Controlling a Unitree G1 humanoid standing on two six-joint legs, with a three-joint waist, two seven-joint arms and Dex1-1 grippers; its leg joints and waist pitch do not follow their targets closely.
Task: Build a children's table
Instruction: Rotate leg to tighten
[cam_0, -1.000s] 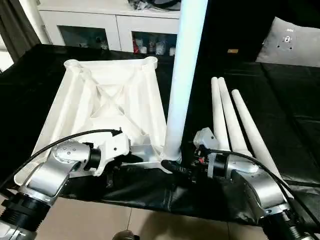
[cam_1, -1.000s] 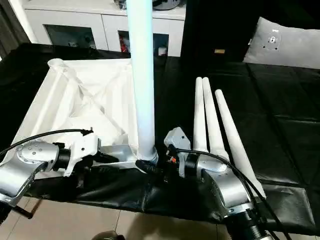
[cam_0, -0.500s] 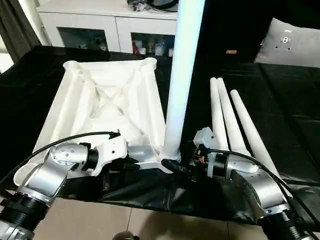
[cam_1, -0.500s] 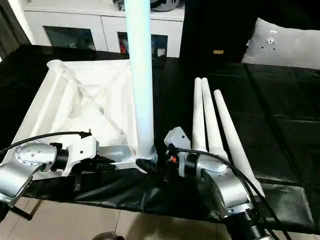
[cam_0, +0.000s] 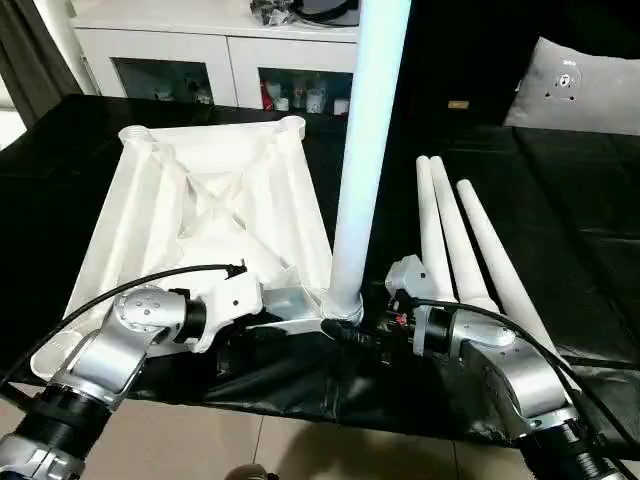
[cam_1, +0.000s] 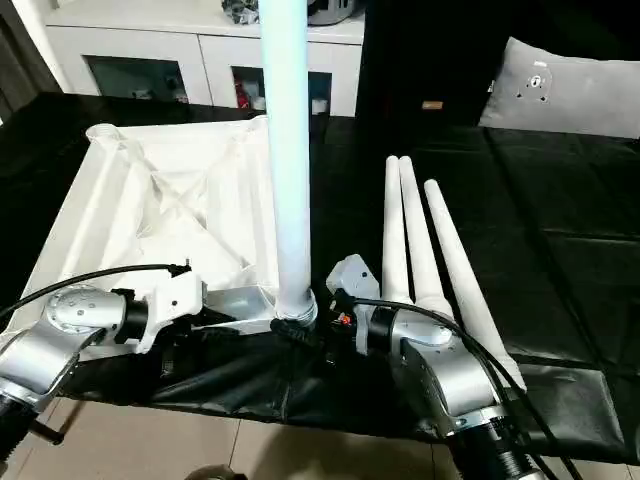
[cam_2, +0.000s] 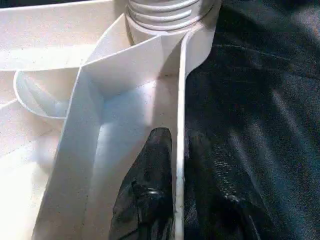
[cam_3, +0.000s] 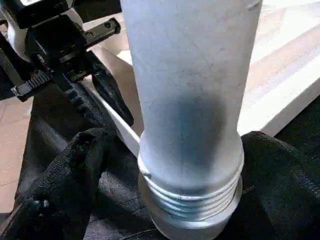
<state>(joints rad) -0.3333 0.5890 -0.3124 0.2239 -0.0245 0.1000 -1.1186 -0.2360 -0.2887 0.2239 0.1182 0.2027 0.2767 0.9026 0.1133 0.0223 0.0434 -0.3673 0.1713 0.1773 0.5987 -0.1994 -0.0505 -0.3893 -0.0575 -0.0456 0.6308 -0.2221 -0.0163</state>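
A black cloth (cam_0: 560, 200) covers the work surface, and on its left half the white table top (cam_0: 200, 215) lies upside down, ribbed underside up, with rounded sockets at its far corners. At the top's near right corner one leg (cam_0: 365, 150) stands upright, its threaded foot sitting in the corner socket (cam_3: 192, 220) with several turns of thread still showing above the rim. To the right of it three more legs (cam_0: 460, 240) lie side by side on the cloth, touching or nearly so, thin ends pointing away toward the far side. Beyond the cloth stands a white cabinet (cam_0: 215, 50) with glass doors, and a grey cushion (cam_0: 575, 85) rests at the far right. The left end effector (cam_2: 175, 195) is at the top's near edge, just left of the standing leg: its two black fingers are closed on the thin near wall of the table top, one finger inside the rim and one outside. The right end effector (cam_3: 165, 165) comes in from the right at the base of the upright leg, its black fingers (cam_3: 65, 175) open on either side of the leg just above the threads, not gripping it.
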